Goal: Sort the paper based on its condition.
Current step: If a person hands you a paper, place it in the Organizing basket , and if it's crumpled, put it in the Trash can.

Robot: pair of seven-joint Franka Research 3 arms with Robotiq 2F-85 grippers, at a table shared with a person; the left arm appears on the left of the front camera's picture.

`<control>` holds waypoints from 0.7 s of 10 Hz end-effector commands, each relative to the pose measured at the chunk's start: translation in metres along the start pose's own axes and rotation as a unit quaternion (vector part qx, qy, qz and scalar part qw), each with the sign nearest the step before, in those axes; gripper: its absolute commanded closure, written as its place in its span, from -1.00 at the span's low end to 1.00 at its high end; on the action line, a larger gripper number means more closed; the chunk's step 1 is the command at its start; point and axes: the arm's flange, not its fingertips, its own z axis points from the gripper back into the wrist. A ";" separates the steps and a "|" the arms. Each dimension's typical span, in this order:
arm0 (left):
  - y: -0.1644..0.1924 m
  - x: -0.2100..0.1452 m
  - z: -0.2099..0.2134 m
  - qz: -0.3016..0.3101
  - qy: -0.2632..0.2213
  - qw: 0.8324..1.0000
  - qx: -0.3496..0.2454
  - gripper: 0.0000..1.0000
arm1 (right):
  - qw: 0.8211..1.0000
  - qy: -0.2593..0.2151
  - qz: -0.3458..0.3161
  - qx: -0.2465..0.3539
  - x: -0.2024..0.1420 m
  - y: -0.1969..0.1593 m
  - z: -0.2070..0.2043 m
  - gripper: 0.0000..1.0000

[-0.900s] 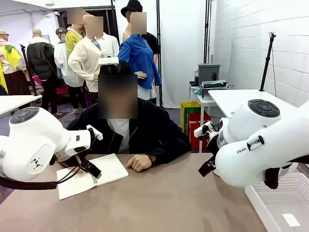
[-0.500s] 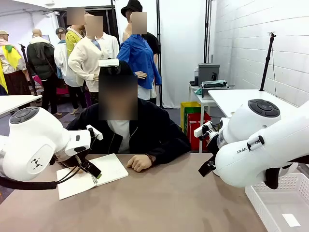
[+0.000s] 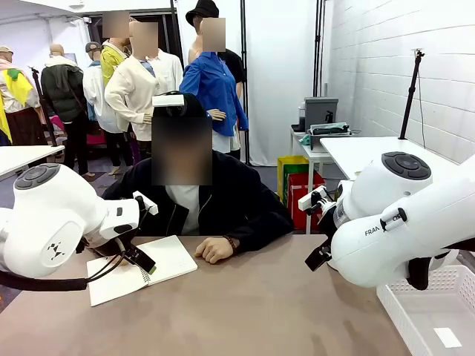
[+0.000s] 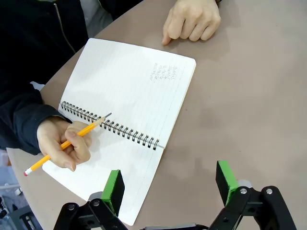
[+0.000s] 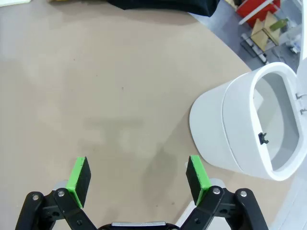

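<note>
Brown table, open notebook, small illegible handwriting

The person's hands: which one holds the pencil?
The hand lying on the notebook, beside its spiral, grips the yellow pencil. The other hand rests curled on the bare table past the notebook and holds nothing.

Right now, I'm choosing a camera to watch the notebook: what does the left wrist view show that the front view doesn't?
Left wrist view: the yellow pencil held in the person's hand, and faint notes on the page. Front view: the white basket at the robot's right with a flat white slip inside. Both: the open spiral notebook and the person's other hand resting beside it.
</note>
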 end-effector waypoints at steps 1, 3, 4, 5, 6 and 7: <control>0.000 0.000 0.000 0.000 0.000 1.000 0.000 -1.00 | 1.000 0.000 0.000 0.000 0.000 0.000 0.000 -1.00; 0.000 0.000 0.000 0.000 0.000 1.000 0.000 -1.00 | 1.000 0.000 0.000 0.000 0.000 0.000 0.000 -1.00; 0.000 0.000 0.000 0.000 0.000 1.000 0.000 -1.00 | 1.000 0.000 0.000 0.000 0.000 0.000 0.000 -1.00; 0.000 0.000 0.000 0.000 0.000 1.000 0.000 -1.00 | 1.000 0.000 0.000 0.000 0.000 0.000 0.000 -1.00; 0.000 0.000 0.000 0.000 0.000 1.000 0.000 -1.00 | 1.000 0.000 0.000 0.000 0.000 0.000 0.000 -1.00; 0.000 0.000 0.000 0.000 0.000 1.000 0.000 -1.00 | 1.000 0.000 0.000 0.000 0.000 0.000 0.000 -1.00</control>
